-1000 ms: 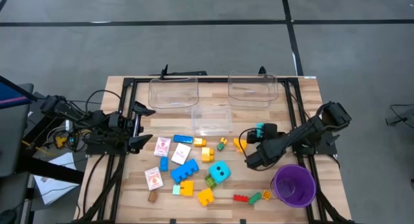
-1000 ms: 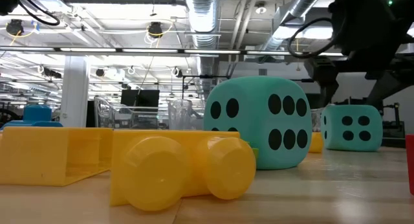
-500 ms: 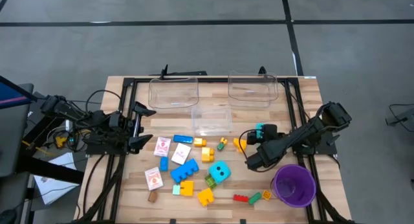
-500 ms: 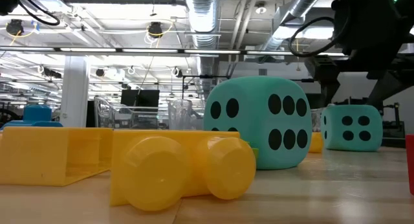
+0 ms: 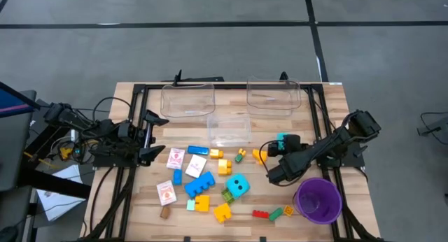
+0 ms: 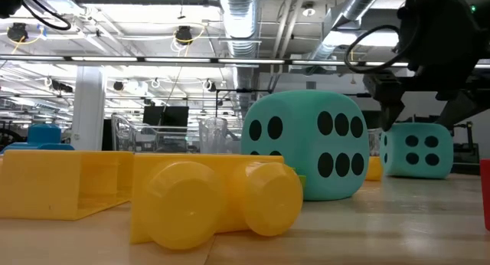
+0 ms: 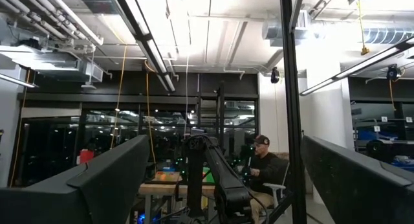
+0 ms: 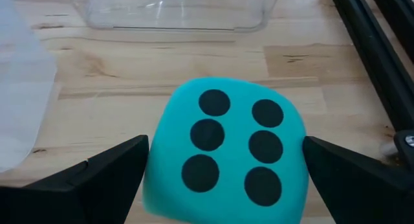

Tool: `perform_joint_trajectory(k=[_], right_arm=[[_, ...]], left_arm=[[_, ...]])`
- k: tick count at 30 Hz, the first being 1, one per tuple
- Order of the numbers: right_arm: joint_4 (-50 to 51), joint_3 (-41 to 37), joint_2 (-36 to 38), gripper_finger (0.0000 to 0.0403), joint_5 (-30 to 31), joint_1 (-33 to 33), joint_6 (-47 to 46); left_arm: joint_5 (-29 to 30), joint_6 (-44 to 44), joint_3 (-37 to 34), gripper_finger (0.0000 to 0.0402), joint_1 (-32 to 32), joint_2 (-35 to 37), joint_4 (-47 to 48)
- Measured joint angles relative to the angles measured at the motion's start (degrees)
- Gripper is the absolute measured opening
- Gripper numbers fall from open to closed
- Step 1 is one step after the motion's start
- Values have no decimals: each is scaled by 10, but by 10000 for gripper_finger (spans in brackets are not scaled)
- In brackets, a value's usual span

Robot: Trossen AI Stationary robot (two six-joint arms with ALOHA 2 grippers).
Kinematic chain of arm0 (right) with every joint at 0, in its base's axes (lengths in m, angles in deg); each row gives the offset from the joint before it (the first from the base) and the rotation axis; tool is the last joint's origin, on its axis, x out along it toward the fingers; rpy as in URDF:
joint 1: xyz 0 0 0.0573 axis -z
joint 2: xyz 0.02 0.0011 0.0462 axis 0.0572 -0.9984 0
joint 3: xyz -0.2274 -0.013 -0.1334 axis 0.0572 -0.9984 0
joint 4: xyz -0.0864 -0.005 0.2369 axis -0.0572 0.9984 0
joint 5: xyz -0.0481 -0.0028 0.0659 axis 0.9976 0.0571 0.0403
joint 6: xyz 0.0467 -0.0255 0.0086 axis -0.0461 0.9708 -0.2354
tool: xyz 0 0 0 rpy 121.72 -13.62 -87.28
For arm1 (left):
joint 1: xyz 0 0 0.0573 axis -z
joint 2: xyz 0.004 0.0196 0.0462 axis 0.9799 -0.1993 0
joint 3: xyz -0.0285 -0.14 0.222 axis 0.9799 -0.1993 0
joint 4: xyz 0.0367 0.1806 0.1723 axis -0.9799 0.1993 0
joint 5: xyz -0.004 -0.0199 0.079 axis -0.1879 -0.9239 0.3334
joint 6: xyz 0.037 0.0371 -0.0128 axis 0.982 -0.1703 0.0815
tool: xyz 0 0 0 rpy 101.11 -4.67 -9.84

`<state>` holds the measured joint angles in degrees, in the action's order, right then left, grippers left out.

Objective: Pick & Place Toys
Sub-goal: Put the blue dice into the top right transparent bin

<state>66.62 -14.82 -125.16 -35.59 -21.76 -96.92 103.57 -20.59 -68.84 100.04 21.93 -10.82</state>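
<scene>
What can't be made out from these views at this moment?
- Turquoise die by the right gripper: high view, the arm covers most of it.
- Purple cup: contents unclear from above.
- Small bricks: too small to tell shapes.
- Left wrist view: shows only the room, not the table top in front of me.

One die point(image 8: 223, 146) sits between the right tool's point(image 8: 223, 169) spread fingers.

No readable text, labels, brands or numbers anywhere.
</scene>
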Motion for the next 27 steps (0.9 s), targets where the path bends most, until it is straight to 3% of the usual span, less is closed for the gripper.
perform_joint_trajectory(k=[27], right_arm=[[-12,-1,0,389,-8,-3,-4]], left_arm=[[-13,0,0,400,0,0,0]])
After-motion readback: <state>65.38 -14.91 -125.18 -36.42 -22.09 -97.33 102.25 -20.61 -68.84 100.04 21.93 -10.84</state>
